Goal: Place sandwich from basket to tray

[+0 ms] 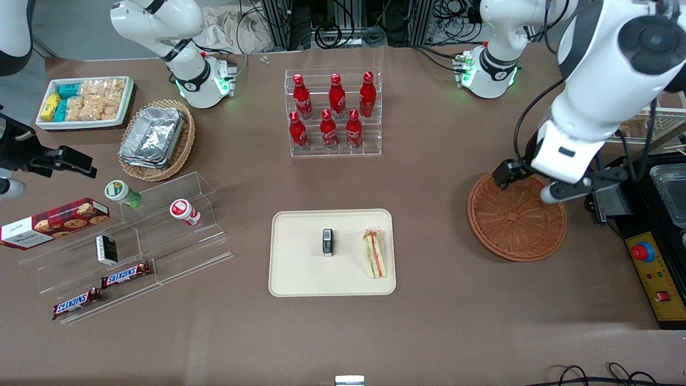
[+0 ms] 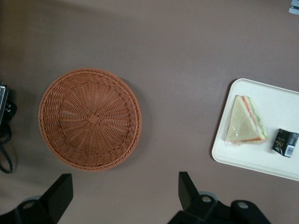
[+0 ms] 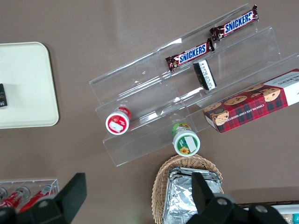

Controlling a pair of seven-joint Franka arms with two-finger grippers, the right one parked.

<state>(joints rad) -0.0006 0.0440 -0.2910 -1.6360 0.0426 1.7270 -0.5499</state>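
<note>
Part of the basket (image 1: 516, 225) rim hidden by the arm; gripper (image 2: 125, 192) above, fingers spread, holding nothing; sandwich (image 1: 374, 252) on tray (image 1: 300, 273) beside small black object (image 1: 327, 242).

Basket (image 1: 516, 231): rough woven wicker, matt. Tray (image 1: 300, 273): smooth, matt cream. Sandwich (image 1: 374, 253): glossy clear wrap. Table (image 1: 429, 332): matt brown. Claw (image 2: 125, 193), above the table beside the basket: black matt fingers.

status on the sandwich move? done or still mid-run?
Looks done: the sandwich lies on the tray, beside the small black-and-white object. The basket holds nothing. Nothing is in hand: the gripper is open, above the table by the basket. Nothing visible is left of the placement itself.
</note>
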